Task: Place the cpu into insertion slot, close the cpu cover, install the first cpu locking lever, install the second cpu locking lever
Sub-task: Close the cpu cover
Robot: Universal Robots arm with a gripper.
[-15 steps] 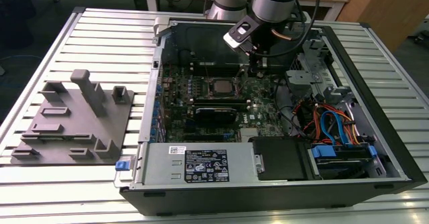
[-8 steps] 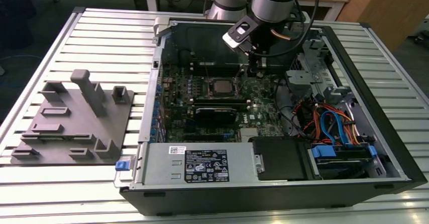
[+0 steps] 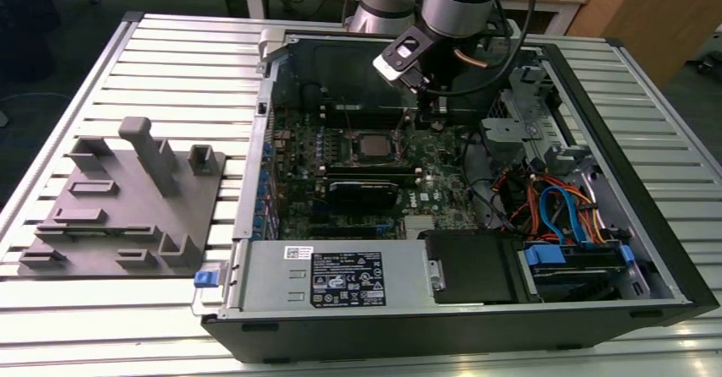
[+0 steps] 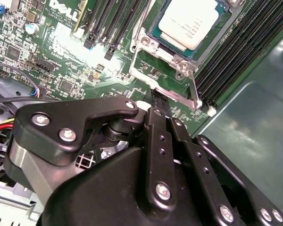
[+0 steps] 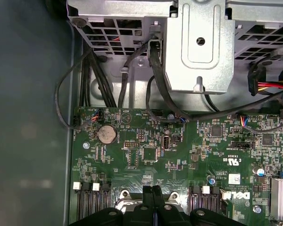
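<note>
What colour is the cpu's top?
The cpu has a pale silver-grey metal top, which shows best in the second wrist view.

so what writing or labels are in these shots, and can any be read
Large white label on the grey metal box: print too small to read.
Small sticker beside it: too small.
cpu top: faint marks, illegible.
Green circuit board: white maker's logo; tiny codes too small to read.

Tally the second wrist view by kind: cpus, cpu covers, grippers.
cpu: 1
cpu cover: 1
gripper: 1
Total: 3
</note>
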